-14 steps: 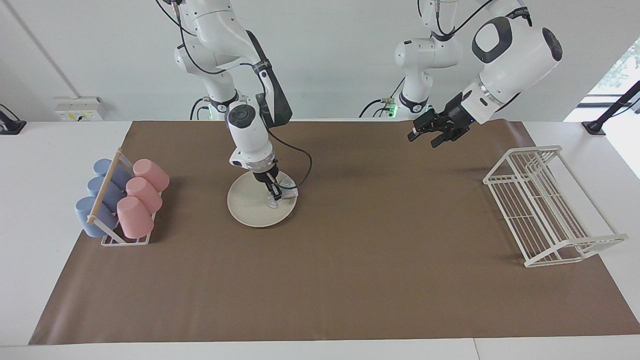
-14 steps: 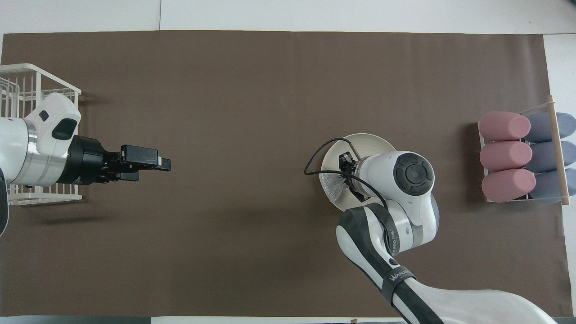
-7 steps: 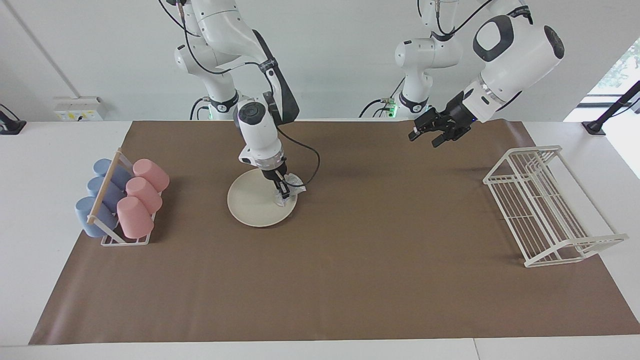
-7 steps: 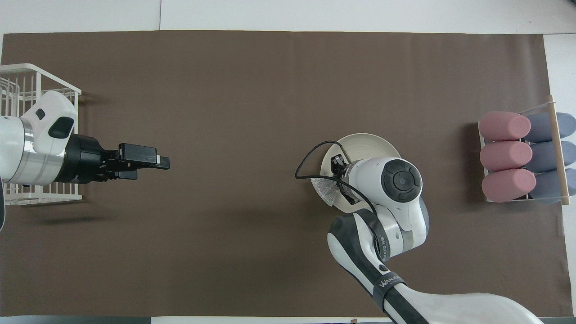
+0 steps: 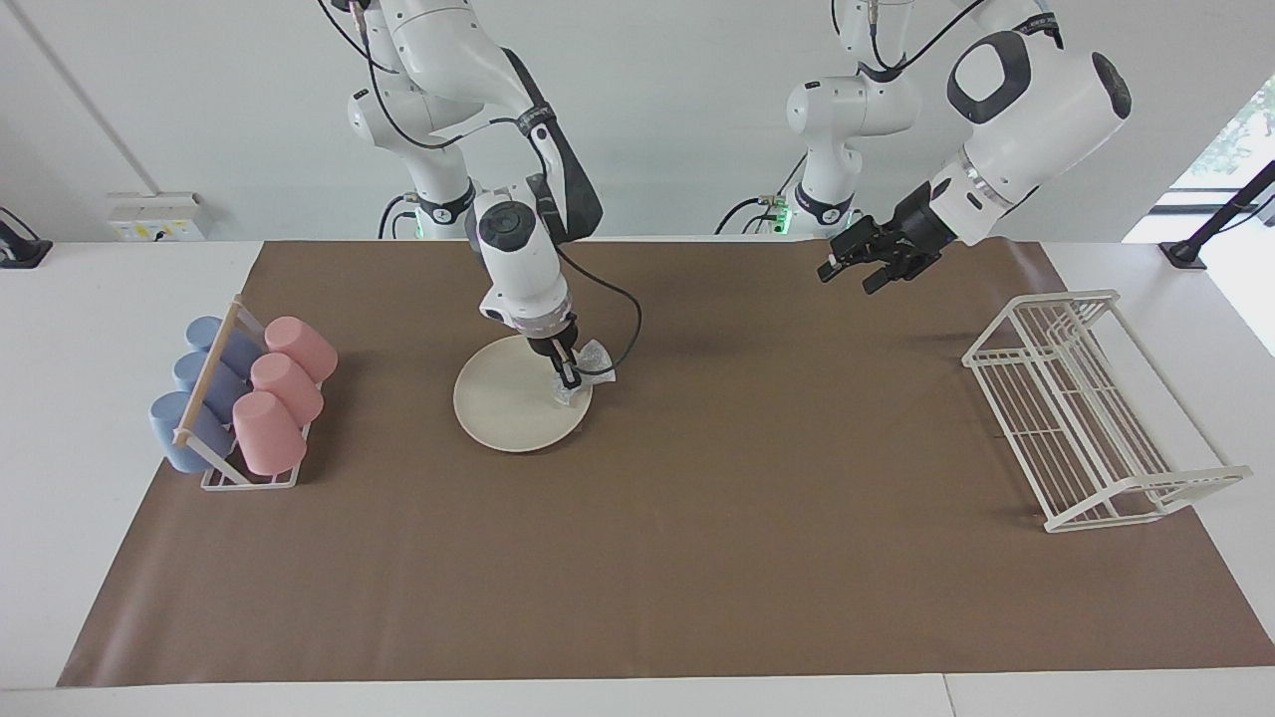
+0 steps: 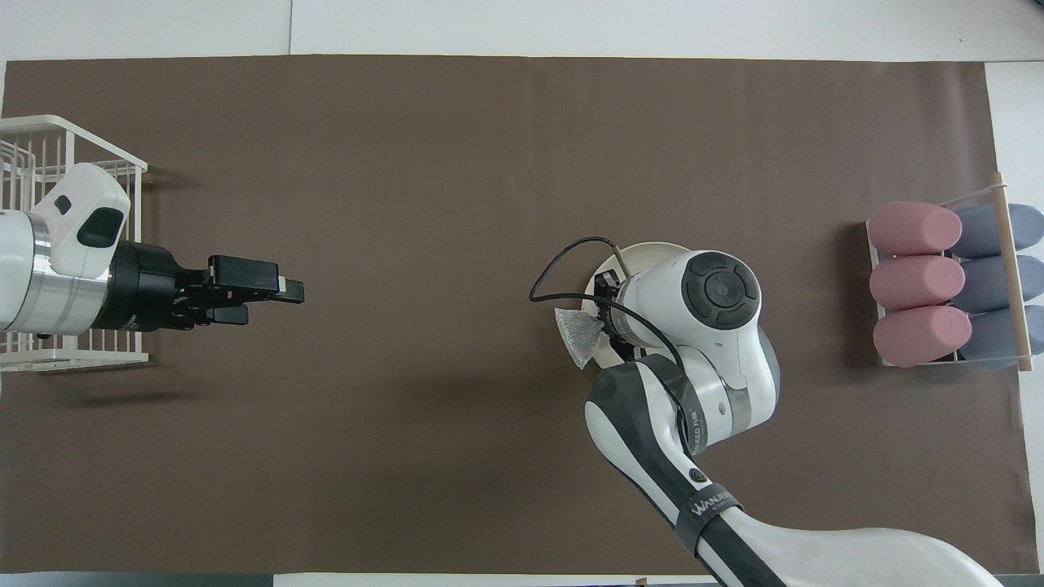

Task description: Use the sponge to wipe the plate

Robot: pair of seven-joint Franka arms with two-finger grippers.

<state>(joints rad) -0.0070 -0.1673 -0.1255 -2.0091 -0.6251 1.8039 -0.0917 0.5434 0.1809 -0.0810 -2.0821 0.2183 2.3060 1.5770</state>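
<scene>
Right gripper clamped on small silvery-grey mesh sponge, lifting off over 3 o'clock rim of round cream-white plate in facing view. Leaving plate; next likely pass sponge to left gripper. Left gripper spread apart, waiting over brown mat.

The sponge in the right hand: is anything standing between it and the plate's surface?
Nothing visible does. The right hand is shut on the small silvery-grey mesh sponge at the edge of the round cream-white plate, whose surface is bare. The left hand waits, open, over the brown mat.
</scene>
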